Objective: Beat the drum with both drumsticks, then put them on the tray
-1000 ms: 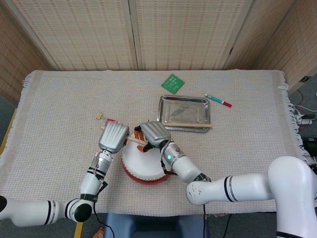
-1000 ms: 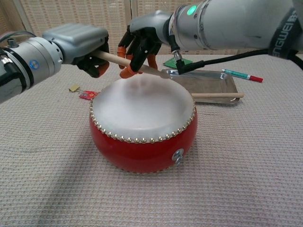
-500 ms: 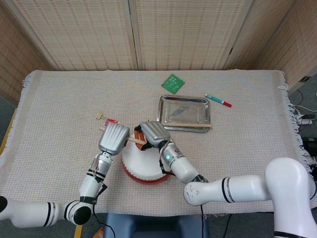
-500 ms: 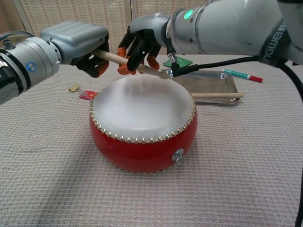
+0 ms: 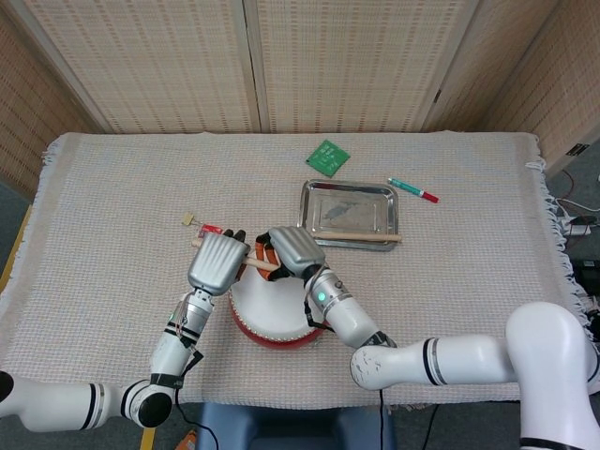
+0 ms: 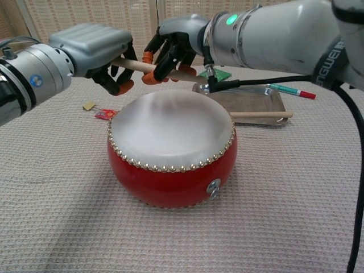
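A red drum (image 6: pixel 170 170) with a white skin stands near the table's middle, also seen as the drum (image 5: pixel 267 314) in the head view. Above its far rim both hands meet on one wooden drumstick (image 6: pixel 185 72). My right hand (image 6: pixel 176 40) grips the stick, fingers wrapped around it. My left hand (image 6: pixel 91 45) is at the stick's other end, its fingers uncurled and hanging loose around it. From above, the left hand (image 5: pixel 216 262) and right hand (image 5: pixel 292 251) hide most of that stick. A second drumstick (image 5: pixel 361 237) lies across the metal tray's (image 5: pixel 398 211) front edge.
A red-and-teal pen (image 5: pixel 413 190) lies right of the tray. A green circuit board (image 5: pixel 328 157) sits behind the tray. A small tan tag (image 5: pixel 188 219) and a red scrap (image 5: pixel 211 229) lie left of the hands. A woven cloth covers the table.
The stick has risen off the drum skin and levelled out. My left hand's fingers have uncurled from it, while the right hand keeps its hold.
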`<move>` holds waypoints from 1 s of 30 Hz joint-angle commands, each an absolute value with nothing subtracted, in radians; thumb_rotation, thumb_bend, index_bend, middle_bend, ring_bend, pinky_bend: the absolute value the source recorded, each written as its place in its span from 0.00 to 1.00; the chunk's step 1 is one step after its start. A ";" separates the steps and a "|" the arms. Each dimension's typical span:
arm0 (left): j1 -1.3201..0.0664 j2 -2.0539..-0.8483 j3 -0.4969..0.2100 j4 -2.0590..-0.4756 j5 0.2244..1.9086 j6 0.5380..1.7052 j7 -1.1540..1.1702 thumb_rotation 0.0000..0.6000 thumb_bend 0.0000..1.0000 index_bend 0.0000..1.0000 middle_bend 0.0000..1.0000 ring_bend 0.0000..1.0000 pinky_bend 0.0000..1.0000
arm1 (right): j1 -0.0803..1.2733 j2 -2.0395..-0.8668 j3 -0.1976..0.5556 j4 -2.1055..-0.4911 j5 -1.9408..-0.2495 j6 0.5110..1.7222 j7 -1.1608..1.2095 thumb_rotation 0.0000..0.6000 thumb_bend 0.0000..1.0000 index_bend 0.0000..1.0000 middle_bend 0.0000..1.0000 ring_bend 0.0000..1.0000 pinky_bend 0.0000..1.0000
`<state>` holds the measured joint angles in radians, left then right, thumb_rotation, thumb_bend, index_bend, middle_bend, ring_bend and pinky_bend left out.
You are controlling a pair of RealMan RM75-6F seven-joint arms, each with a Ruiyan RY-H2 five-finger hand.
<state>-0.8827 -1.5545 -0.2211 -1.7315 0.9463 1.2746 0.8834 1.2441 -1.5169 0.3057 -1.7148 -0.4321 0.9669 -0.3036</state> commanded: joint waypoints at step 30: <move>-0.845 -1.459 -0.238 -1.793 0.898 1.272 0.814 1.00 0.34 0.00 0.02 0.01 0.26 | 1.031 -1.497 0.329 -1.686 -0.745 0.935 -0.079 1.00 0.45 1.00 0.82 0.77 0.92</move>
